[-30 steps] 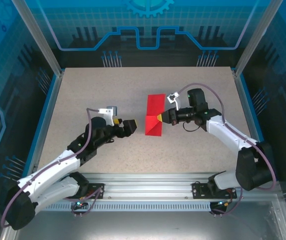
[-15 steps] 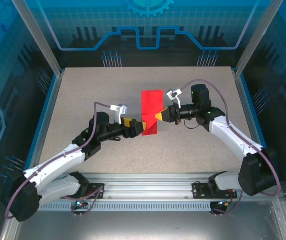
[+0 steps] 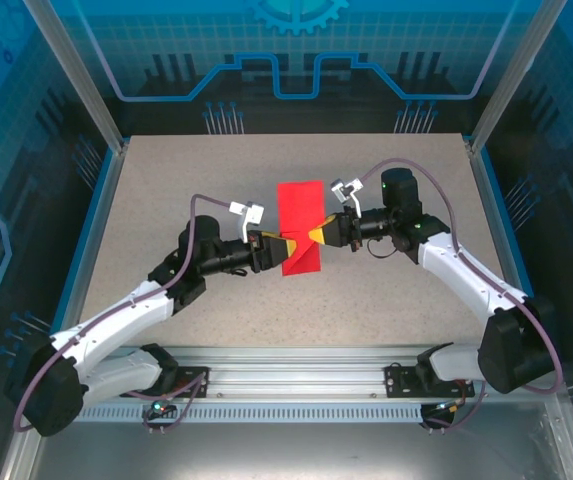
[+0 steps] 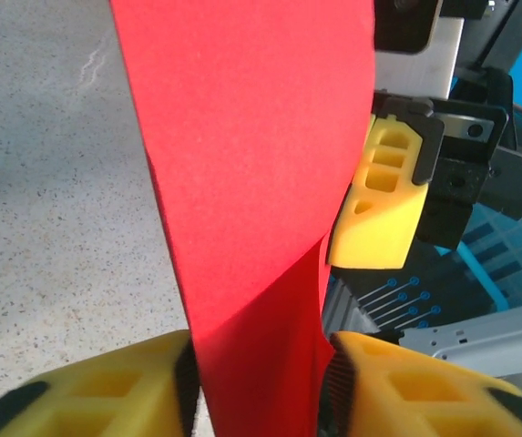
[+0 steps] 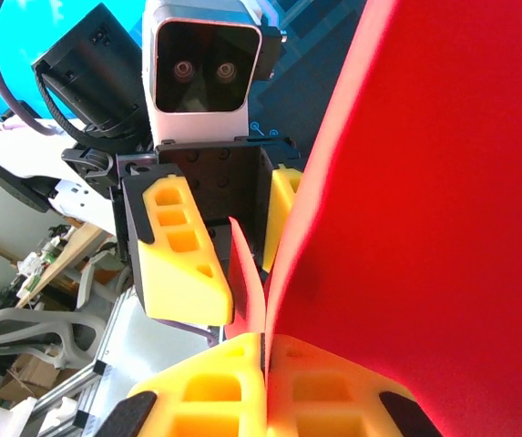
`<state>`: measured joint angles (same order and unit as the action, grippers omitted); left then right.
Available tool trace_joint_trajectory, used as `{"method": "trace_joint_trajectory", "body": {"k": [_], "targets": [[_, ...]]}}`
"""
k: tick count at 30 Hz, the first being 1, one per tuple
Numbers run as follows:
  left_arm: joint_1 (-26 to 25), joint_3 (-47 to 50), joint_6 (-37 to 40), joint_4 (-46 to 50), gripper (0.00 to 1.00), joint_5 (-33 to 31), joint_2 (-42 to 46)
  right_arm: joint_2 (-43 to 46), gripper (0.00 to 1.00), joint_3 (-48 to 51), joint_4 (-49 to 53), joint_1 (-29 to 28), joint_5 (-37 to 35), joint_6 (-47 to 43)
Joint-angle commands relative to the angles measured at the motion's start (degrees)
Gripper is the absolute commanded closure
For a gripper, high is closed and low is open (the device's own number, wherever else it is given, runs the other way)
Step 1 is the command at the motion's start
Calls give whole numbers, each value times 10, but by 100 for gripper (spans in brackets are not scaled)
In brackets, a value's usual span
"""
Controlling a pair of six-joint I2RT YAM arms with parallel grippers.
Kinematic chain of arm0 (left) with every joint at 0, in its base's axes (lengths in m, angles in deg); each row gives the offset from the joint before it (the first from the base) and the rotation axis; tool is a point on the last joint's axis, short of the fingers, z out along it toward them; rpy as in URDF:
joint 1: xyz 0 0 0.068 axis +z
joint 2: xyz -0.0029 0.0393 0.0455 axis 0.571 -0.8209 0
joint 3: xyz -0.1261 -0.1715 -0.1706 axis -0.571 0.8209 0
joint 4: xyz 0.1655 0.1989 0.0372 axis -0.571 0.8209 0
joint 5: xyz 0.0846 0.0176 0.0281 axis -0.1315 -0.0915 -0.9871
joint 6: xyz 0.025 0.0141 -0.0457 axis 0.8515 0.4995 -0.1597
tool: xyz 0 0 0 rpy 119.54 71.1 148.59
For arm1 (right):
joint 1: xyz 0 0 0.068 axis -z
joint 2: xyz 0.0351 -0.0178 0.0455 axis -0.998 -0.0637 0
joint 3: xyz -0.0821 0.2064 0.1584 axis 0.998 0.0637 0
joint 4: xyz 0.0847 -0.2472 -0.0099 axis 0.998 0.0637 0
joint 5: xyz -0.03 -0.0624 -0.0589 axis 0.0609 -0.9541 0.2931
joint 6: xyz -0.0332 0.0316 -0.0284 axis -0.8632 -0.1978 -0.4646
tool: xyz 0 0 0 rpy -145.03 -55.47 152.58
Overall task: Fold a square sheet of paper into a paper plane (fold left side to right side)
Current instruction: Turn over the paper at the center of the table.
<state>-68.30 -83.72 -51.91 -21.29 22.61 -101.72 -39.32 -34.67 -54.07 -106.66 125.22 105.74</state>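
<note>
The square sheet of paper (image 3: pixel 301 205) is bright red, doubled over into a tall rectangle rather than a paper plane, and raised off the table's middle. My right gripper (image 3: pixel 318 235) is shut on its right edge; in the right wrist view the two fingers (image 5: pixel 265 350) meet with the paper (image 5: pixel 443 182) pinched between them. My left gripper (image 3: pixel 278 247) reaches in from the left at the sheet's lower part. In the left wrist view its jaws (image 4: pixel 256 364) stand apart with the loose red layers (image 4: pixel 242 137) between the pads. The right gripper's yellow finger (image 4: pixel 383 200) shows behind the sheet.
The speckled beige table (image 3: pixel 166 180) has bare room left, right and behind the paper. Blue-trimmed walls (image 3: pixel 91 220) fence it at the sides. A metal rail (image 3: pixel 296 365) with both arm bases runs along the near edge.
My left arm has swung right to the paper and its jaws have narrowed around the lower layers. The right gripper has shifted the sheet slightly left and stood it straighter.
</note>
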Motion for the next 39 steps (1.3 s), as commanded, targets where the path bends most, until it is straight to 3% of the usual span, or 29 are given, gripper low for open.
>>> {"method": "trace_joint_trajectory", "body": {"k": [1,10,17,22,23,27,30,34,39], "targets": [[3,-19,12,2,64,17,-3,9,100,-14,-3,-6,-4,-5],[3,-25,32,31,74,5,-4,2,99,-14,12,-7,-28,-12],[3,-37,57,80,89,-31,-17,-2,93,-19,46,-6,-52,-26],[2,-40,69,109,93,-69,-18,4,72,-19,71,-4,-79,-36],[3,-40,71,113,93,-76,-19,7,63,-18,77,-1,-90,-37],[1,-54,88,167,93,-130,-23,25,53,-12,114,20,-149,-42],[-26,-96,130,267,96,-225,-42,44,51,-12,181,46,-275,-44],[-114,-203,170,447,98,-455,-126,63,47,-13,288,80,-494,-12],[-190,-381,75,723,100,-706,-299,114,45,39,316,135,-583,43]]}}
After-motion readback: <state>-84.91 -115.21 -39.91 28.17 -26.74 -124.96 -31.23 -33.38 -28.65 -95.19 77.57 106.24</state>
